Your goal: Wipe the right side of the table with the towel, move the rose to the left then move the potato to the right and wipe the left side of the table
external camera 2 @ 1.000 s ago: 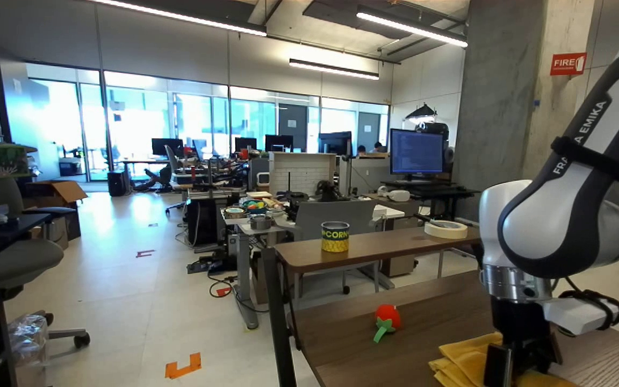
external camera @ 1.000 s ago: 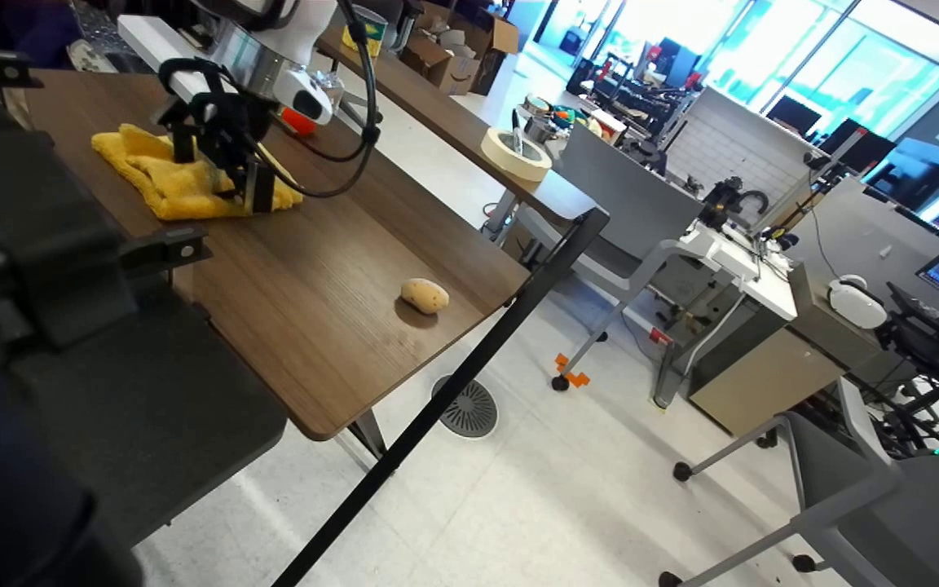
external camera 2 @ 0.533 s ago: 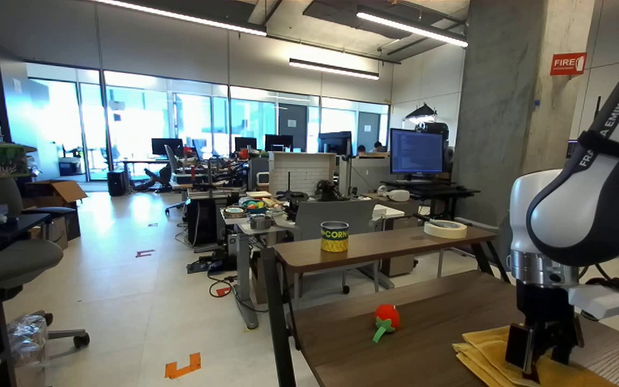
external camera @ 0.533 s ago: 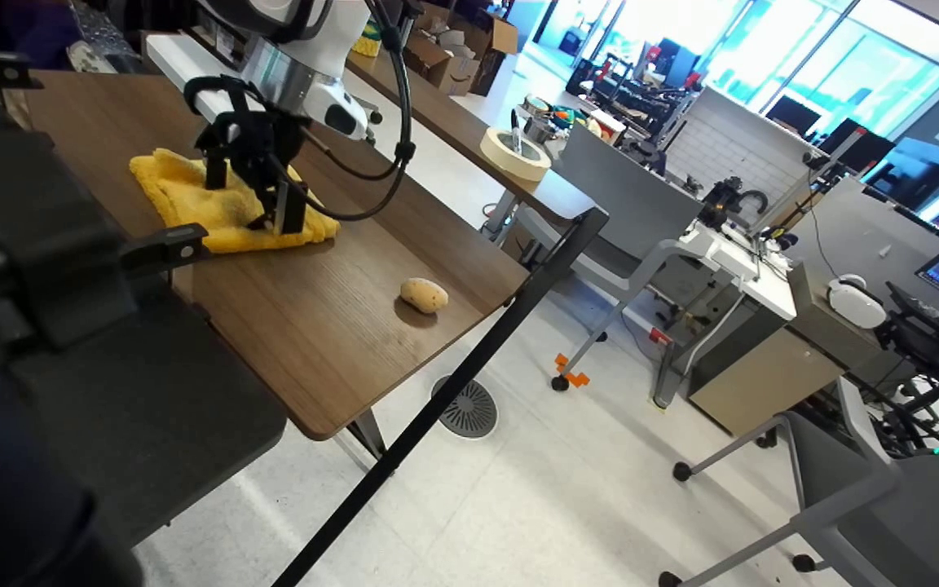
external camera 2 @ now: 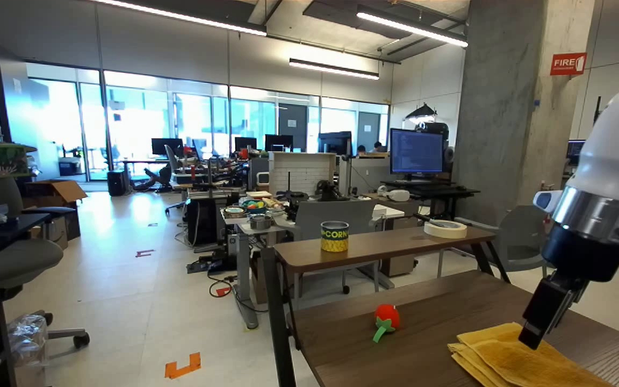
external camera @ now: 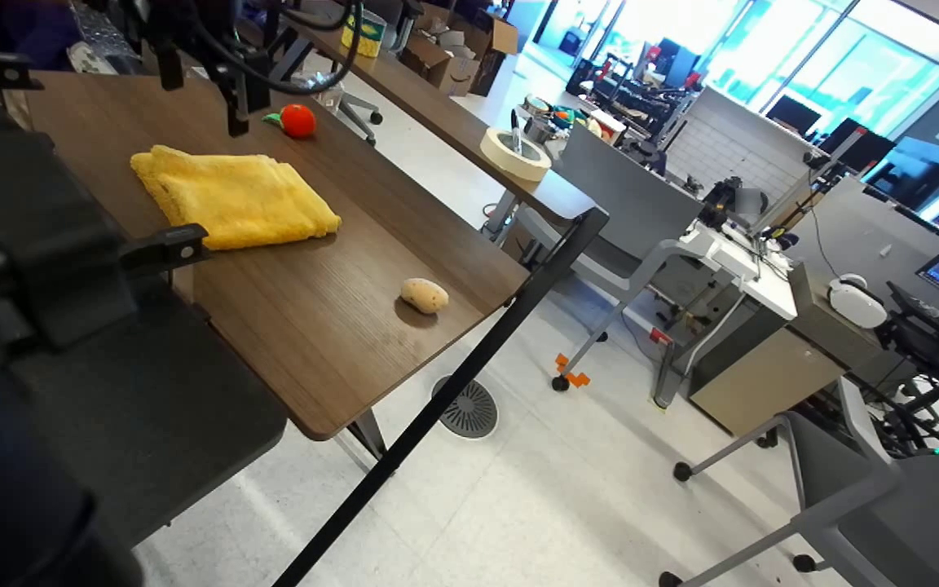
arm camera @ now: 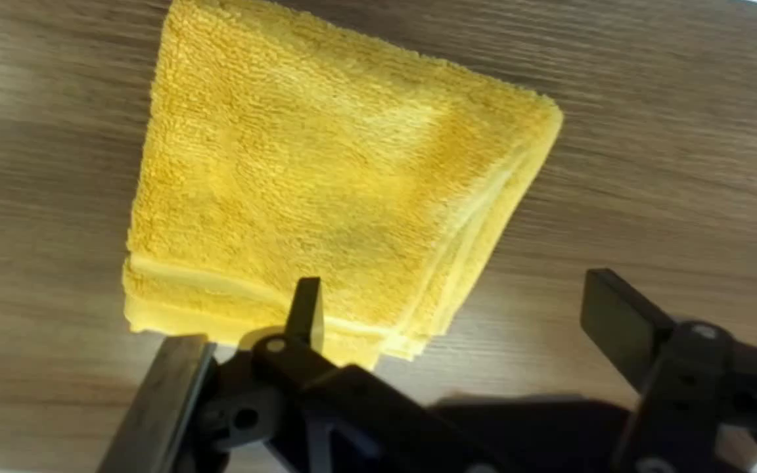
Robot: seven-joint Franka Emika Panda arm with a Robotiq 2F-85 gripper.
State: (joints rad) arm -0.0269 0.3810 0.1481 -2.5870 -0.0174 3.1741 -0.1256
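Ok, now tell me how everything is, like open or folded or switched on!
Pincer: open, holding nothing
Towel: folded, on the table
Rose: lying on the table
Potato: lying on the table
Corn can: upright
Tape roll: lying flat
Blue monitor: on
Ceiling lights: on
Cardboard box: open

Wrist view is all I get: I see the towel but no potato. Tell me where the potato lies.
Observer: In an exterior view, the potato lies near one end of the table, apart from the towel.
Operator: Good. Name something else on that table that I can't see.
Observer: A red toy with a green stem; both exterior views show it lying off the towel.
Operator: I can't judge height from here. Check whether my jaws touch the towel.
Observer: They don't: in an exterior view, some of the table shows between the open jaws and the towel.
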